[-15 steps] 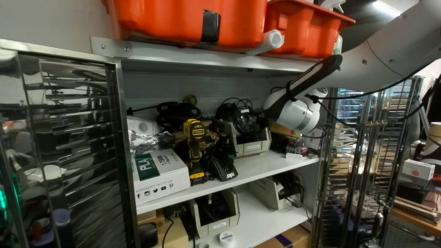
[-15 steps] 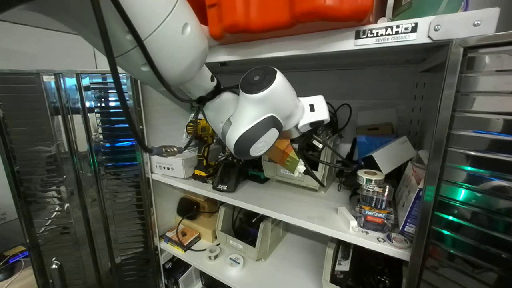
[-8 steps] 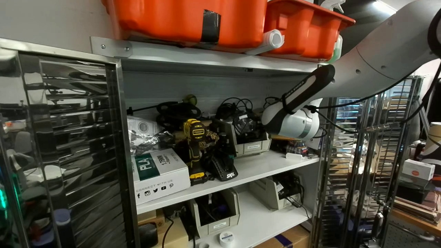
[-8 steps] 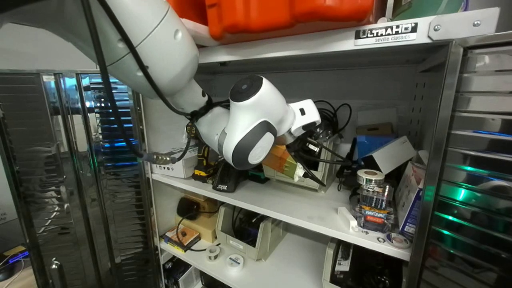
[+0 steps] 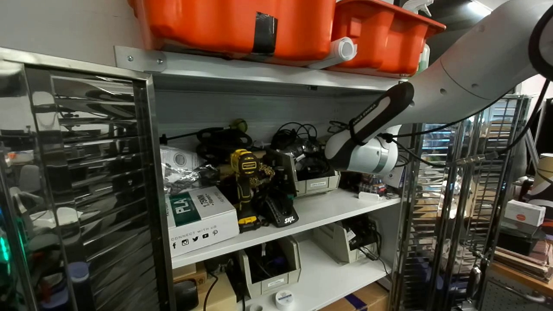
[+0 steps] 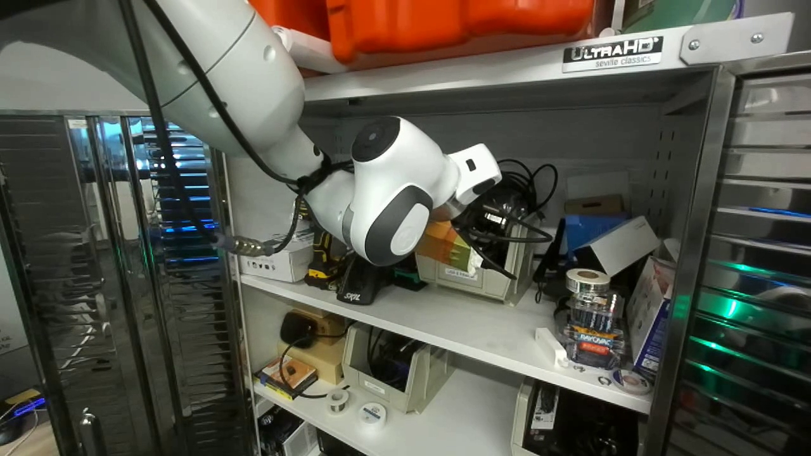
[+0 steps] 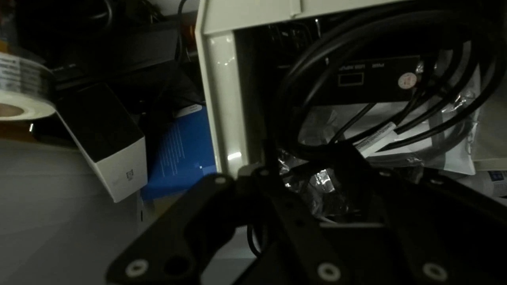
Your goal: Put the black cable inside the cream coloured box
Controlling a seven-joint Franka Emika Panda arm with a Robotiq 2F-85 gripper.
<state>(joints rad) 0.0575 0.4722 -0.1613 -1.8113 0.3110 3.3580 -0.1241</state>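
The black cable (image 7: 285, 114) is a thick coil with a white tag, large in the wrist view. The cream box (image 7: 223, 87) is an open bin with clear bags and dark devices inside; its front shows in both exterior views (image 5: 317, 185) (image 6: 481, 285). My gripper (image 7: 309, 152) is opening at the coil's lower bundle, over the box mouth; the dark fingertips blend with the cable. In an exterior view, cable loops (image 6: 546, 239) hang from the gripper. The coil also shows within the box walls (image 5: 312, 165). I cannot tell whether it rests on the contents.
A drill (image 5: 246, 185), SKIL charger (image 5: 283, 211) and white PLA box (image 5: 207, 220) stand beside the box. A blue box (image 6: 586, 229), white box (image 6: 621, 244) and battery pack (image 6: 592, 342) are on its other side. The upper shelf edge (image 6: 494, 82) is above the arm.
The arm first moved down, then shifted slightly, rising a little in an exterior view. The cable and its tag moved with the gripper, and the coil now sits lower within the box walls.
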